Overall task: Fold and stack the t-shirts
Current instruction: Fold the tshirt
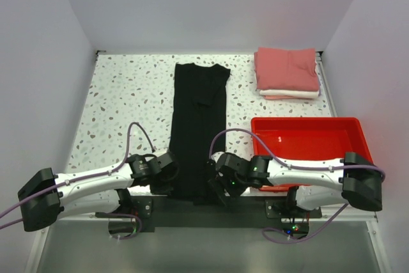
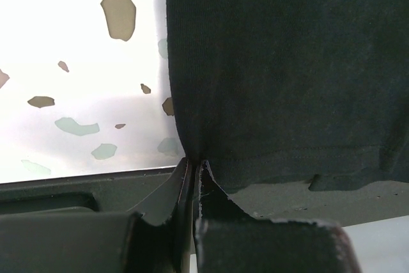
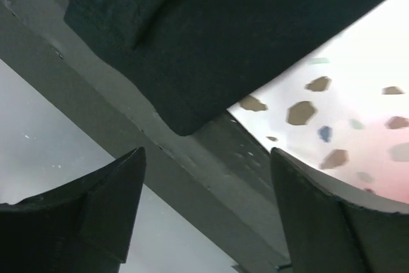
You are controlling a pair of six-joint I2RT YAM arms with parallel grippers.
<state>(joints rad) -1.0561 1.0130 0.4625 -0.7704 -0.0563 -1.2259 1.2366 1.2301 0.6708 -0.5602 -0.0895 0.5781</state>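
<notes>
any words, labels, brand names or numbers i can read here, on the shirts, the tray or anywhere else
No readable text in any view.
black t-shirt: plain, no print or tag showing.
salmon-pink t-shirt: no print showing.
white t-shirt: only its folded edge shows, no print.
red tray: no label or number showing.
</notes>
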